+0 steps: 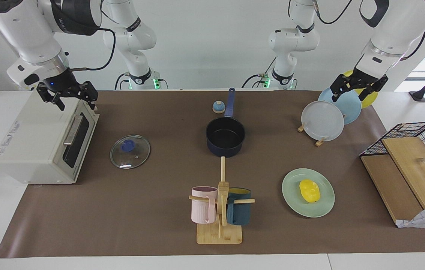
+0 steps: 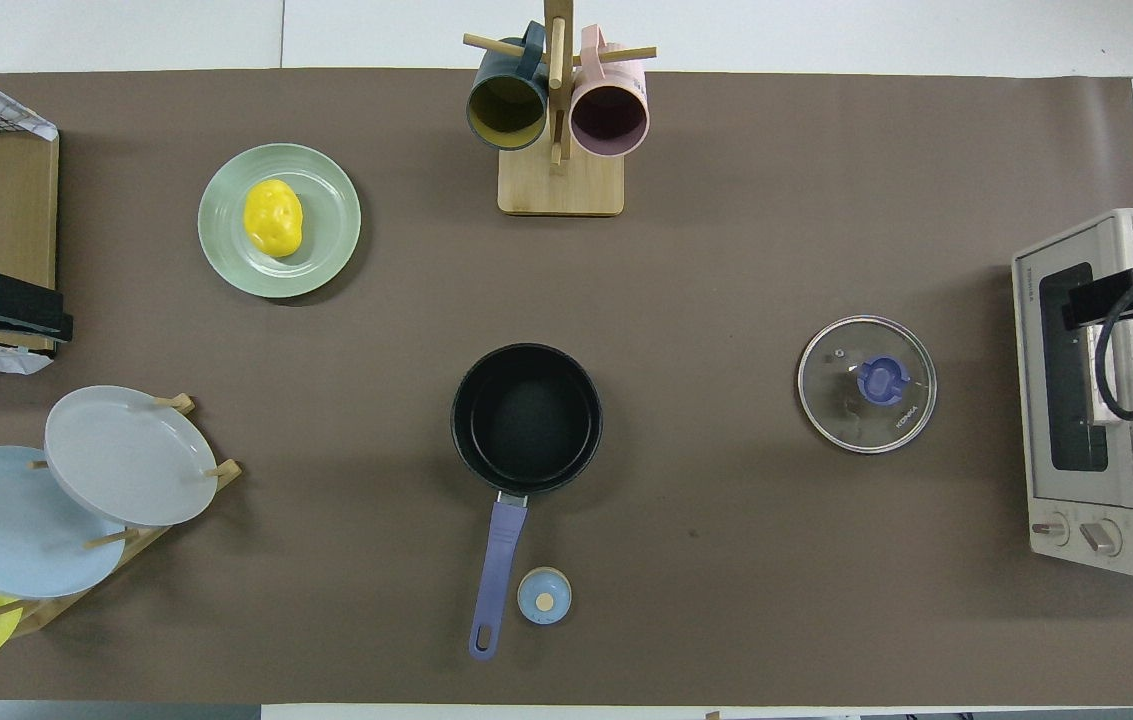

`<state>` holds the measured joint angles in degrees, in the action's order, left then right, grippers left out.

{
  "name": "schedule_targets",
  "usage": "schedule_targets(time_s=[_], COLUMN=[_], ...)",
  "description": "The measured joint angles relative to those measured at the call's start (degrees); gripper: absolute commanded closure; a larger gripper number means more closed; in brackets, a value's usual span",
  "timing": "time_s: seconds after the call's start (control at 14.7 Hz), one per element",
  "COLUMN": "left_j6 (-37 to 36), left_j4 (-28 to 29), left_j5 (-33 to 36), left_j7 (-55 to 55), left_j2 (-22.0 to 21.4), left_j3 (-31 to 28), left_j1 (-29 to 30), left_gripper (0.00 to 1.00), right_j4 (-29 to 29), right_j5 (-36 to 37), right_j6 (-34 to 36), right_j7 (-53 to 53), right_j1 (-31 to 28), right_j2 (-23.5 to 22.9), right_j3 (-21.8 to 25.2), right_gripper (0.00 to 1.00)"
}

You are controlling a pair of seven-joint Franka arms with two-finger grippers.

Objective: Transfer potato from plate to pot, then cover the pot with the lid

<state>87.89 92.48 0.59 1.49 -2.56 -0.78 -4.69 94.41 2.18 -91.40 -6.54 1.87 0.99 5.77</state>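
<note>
The yellow potato (image 1: 309,190) (image 2: 273,217) lies on the mint-green plate (image 1: 325,208) (image 2: 331,255), which sits toward the left arm's end of the table, farther from the robots than the pot. The navy pot (image 1: 225,137) (image 2: 526,415) stands empty mid-table with its handle pointing toward the robots. The glass lid (image 1: 137,157) (image 2: 841,400) lies flat beside the pot toward the right arm's end. My left gripper (image 1: 349,95) (image 2: 61,322) hangs open and empty near the plate rack. My right gripper (image 1: 77,104) (image 2: 1076,300) hangs open and empty over the toaster oven.
A toaster oven (image 1: 39,146) stands at the right arm's end. A mug tree (image 1: 220,210) with a pink and a teal mug stands farther from the robots than the pot. A rack of grey, blue and yellow plates (image 1: 323,120), a small bell (image 1: 218,107) and a wire basket (image 1: 415,150) also stand here.
</note>
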Motion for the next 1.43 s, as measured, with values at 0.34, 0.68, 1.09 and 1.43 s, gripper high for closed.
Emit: schedule_targets(time_s=[0.34, 0.68, 1.09, 1.43], left_j6=[-0.01, 2.73, 10.15, 22.9], left_j4=[0.19, 0.25, -10.38, -15.55], left_j5=[0.0, -0.23, -2.82, -3.05], left_j7=[-0.01, 0.0, 0.1, 0.21], left_j2=[0.0, 0.63, 21.57, 37.61], left_j3=[0.05, 0.2, 1.32, 1.73], left_j1=[-0.19, -0.29, -1.09, -2.53], left_gripper=[0.0, 0.0, 0.0, 0.0], right_j4=[-0.05, -0.05, 4.76, 16.63], right_j5=[-2.67, -2.91, -3.27, -3.23], right_j6=[0.64, 0.92, -4.2, -20.17], right_j7=[0.01, 0.01, -4.49, -4.77], right_j1=[-0.02, -0.02, 3.18, 7.19], right_j2=[0.03, 0.08, 0.99, -1.66], right_j3=[0.08, 0.09, -0.48, -0.87], right_gripper=[0.0, 0.0, 0.0, 0.0])
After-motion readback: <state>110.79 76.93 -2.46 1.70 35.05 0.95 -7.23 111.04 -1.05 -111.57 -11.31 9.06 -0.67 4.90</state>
